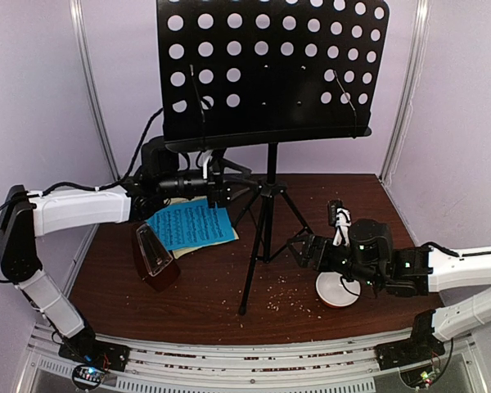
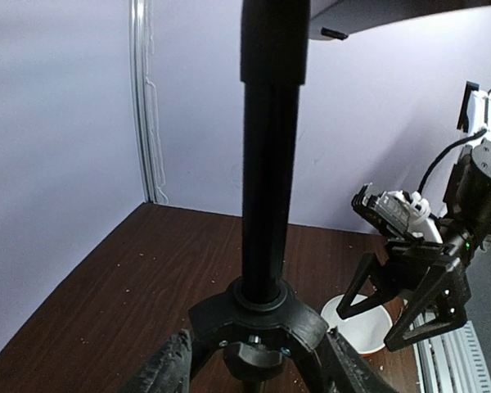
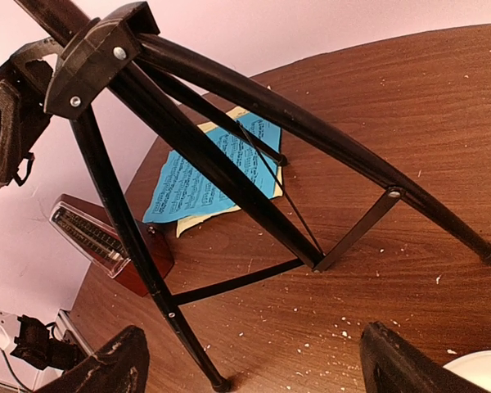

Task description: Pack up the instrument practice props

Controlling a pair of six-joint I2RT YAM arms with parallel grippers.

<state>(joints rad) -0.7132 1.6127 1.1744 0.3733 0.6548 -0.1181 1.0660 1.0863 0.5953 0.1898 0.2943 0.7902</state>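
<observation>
- The music stand (image 1: 266, 74) is the big one. It stands upright mid-table toward the far side, perforated desk up top and tripod legs spread out. Its long axis is the pole (image 2: 270, 180), straight up and down.
- The left gripper (image 1: 219, 188) comes at that pole from the left, about level with the hub (image 2: 258, 315) where the legs meet. Its fingers (image 2: 168, 368) sit just short of the hub, partway open, and as far as I can see they aren't pinching anything.
- The right gripper (image 1: 304, 248) is lower, on the near right of the stand, and it faces the legs. Jaws are spread wide with nothing in them.
- So the left one is closer to the pole. My guess is folding takes one gripper on the pole and the other on the legs.
- The music sheets (image 1: 190, 223), blue on pale yellow, lie flat on the table (image 1: 352, 205) left of the stand, under the left arm.
- The metronome (image 1: 154, 255) is upright just beside them on the near left, well apart from the right gripper.
</observation>
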